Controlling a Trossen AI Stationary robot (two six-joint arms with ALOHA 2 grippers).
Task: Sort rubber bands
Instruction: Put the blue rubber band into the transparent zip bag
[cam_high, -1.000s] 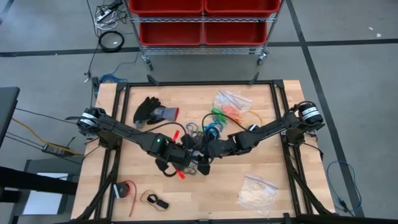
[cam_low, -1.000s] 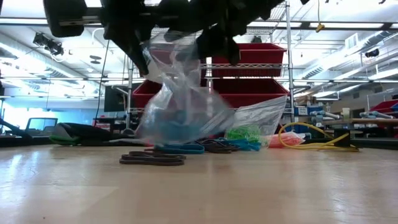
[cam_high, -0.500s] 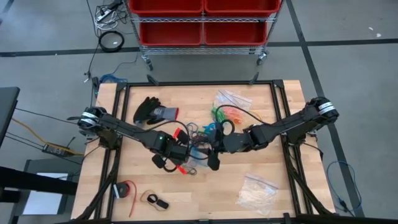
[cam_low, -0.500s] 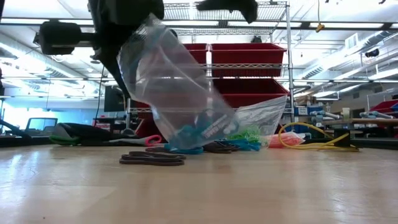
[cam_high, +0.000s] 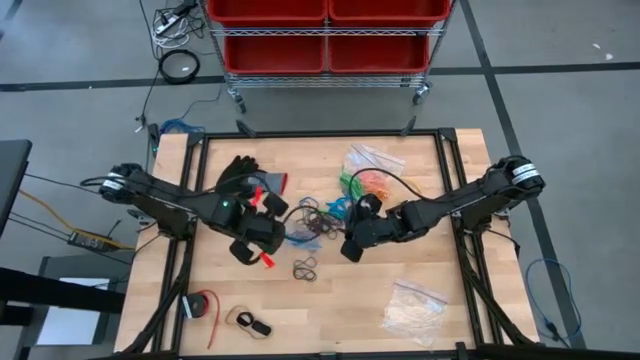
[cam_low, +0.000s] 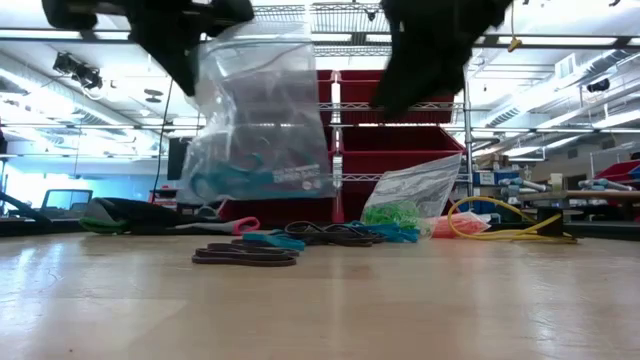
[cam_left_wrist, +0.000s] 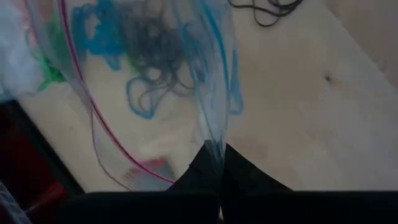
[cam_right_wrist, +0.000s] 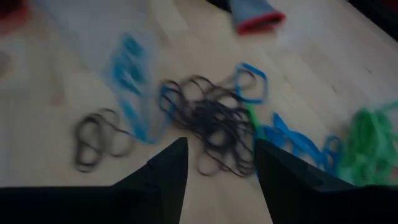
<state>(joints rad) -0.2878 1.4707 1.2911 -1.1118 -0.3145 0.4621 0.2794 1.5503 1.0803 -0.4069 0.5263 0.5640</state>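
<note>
Dark right gripper (cam_right_wrist: 214, 168): fingers spread, empty, poised over the pile.
Rubber bands (cam_right_wrist: 214, 127): just ahead, tangled black and blue loops on the table.
Handling: light, limp, springy; likely best pinched at one outlying strand.
Left gripper (cam_left_wrist: 214, 163): pressed shut on clear bag (cam_low: 262, 115).

I see rubber bands (cam_high: 318, 222) mid-table, between my grippers; glove (cam_high: 240, 177) far left, bag (cam_high: 413, 306) near right.

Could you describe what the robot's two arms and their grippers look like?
Both arms are dark, jointed and slim, each with a round silvery joint at its base. The left gripper carries red parts and a small green light nearby. The right gripper has two dark, flat fingers tapering to blunt tips.
</note>
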